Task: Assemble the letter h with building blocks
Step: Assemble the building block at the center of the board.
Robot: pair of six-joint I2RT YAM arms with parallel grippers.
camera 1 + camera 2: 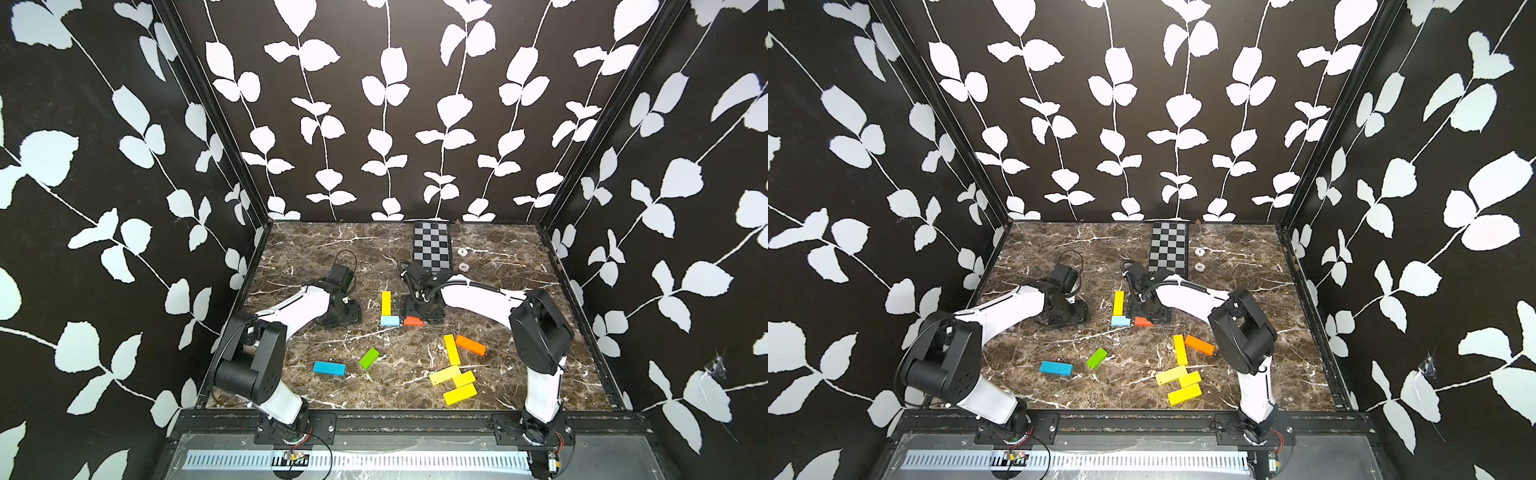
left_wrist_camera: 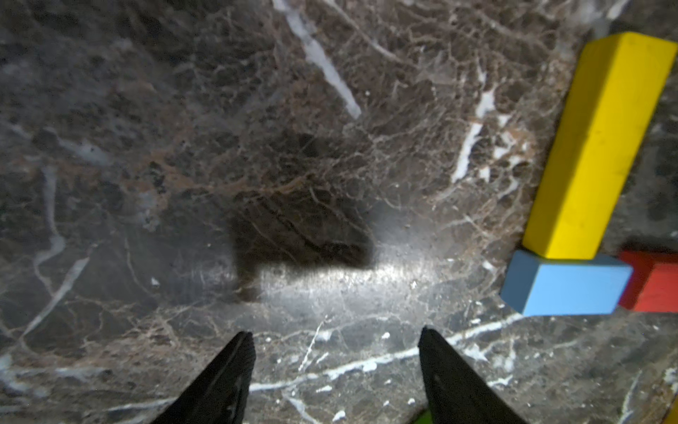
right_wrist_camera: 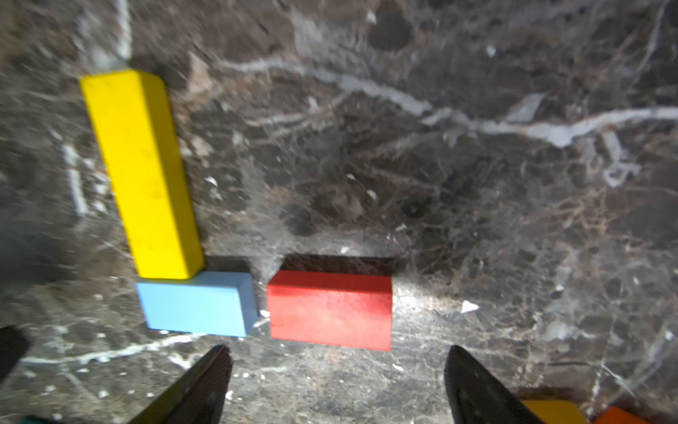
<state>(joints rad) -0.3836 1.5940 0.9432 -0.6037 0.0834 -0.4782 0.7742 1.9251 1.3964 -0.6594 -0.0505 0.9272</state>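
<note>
A long yellow block (image 1: 386, 302) lies mid-table, its near end touching a short light blue block (image 1: 390, 320). A red-orange block (image 1: 413, 321) lies just right of the light blue one with a thin gap, also seen in the right wrist view (image 3: 330, 312). My right gripper (image 3: 337, 352) hangs open just above the red-orange block, holding nothing. To the left of the group, my left gripper (image 2: 335, 334) is open over bare marble. The left wrist view catches the yellow block (image 2: 594, 147) and light blue block (image 2: 565, 290) at its edge.
Loose blocks lie nearer the front: blue (image 1: 329, 368), green (image 1: 369, 358), orange (image 1: 471, 345), a long yellow one (image 1: 451, 350) and three yellow ones clustered (image 1: 459, 394). A checkered board (image 1: 432, 247) lies at the back. Black patterned walls close in three sides.
</note>
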